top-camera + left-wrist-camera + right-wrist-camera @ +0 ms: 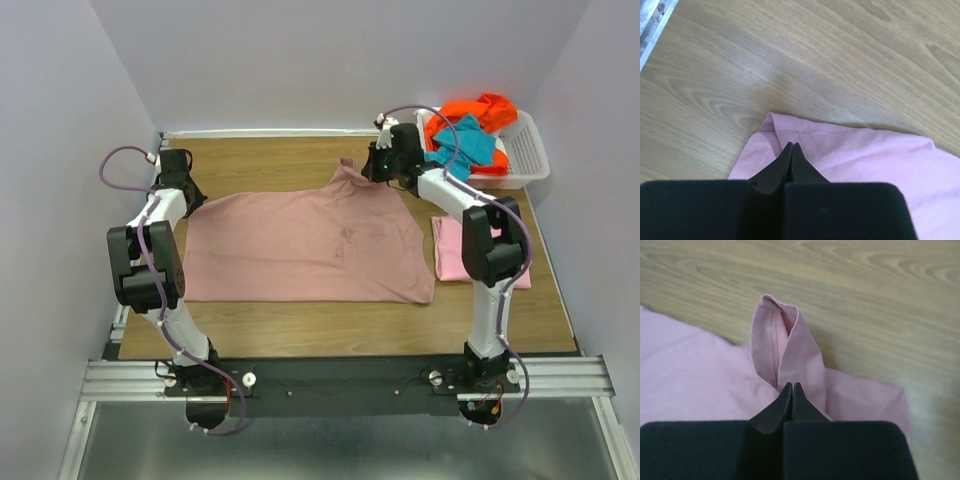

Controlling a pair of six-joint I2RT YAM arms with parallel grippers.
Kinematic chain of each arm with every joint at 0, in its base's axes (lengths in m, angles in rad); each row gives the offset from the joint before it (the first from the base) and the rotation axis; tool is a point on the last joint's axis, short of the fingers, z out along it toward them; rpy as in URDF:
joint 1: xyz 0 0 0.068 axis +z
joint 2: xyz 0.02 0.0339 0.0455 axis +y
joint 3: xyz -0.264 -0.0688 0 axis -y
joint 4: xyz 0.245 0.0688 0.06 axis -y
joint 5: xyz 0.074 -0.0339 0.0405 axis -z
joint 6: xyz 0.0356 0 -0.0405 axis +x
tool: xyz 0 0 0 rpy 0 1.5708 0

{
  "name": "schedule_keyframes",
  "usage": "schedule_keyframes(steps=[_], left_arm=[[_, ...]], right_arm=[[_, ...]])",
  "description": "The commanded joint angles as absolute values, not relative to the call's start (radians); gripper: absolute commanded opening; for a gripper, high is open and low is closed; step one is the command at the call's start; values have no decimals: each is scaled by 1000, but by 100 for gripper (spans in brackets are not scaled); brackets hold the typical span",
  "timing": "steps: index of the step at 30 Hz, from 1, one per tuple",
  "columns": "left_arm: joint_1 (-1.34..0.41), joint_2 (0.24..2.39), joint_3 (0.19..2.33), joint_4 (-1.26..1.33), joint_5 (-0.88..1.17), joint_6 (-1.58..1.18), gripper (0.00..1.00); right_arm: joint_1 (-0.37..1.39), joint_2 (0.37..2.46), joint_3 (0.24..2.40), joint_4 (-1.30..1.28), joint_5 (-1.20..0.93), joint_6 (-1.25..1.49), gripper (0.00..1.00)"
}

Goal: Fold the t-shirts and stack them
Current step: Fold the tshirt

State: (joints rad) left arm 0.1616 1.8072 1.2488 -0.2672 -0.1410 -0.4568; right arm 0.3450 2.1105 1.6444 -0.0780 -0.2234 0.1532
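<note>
Pinched tool (791, 145) on pink t-shirt (865, 160)

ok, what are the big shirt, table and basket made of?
The big shirt looks like soft matte knit, likely cotton: wrinkles, stitched hem. The table: wood or wood-look laminate, grain visible, smooth. The basket: probably white plastic, slotted walls.

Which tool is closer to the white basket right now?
Right. The right tool grips the far edge of the mauve shirt, a short way from the basket; the left tool grips its far left corner, across the table.
</note>
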Motion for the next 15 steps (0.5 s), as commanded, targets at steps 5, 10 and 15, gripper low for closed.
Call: schedule_keyframes(steps=[5, 10, 15], left_arm=[[158, 1730, 1207, -244, -143, -476, 0], [161, 1695, 1186, -267, -189, -491, 0], [166, 1666, 1163, -275, -204, -502, 0]], right_arm=[[357, 1829, 1349, -9, -206, 176, 0], [360, 1676, 1188, -9, -178, 187, 0], [360, 1574, 1097, -9, -170, 196, 0]])
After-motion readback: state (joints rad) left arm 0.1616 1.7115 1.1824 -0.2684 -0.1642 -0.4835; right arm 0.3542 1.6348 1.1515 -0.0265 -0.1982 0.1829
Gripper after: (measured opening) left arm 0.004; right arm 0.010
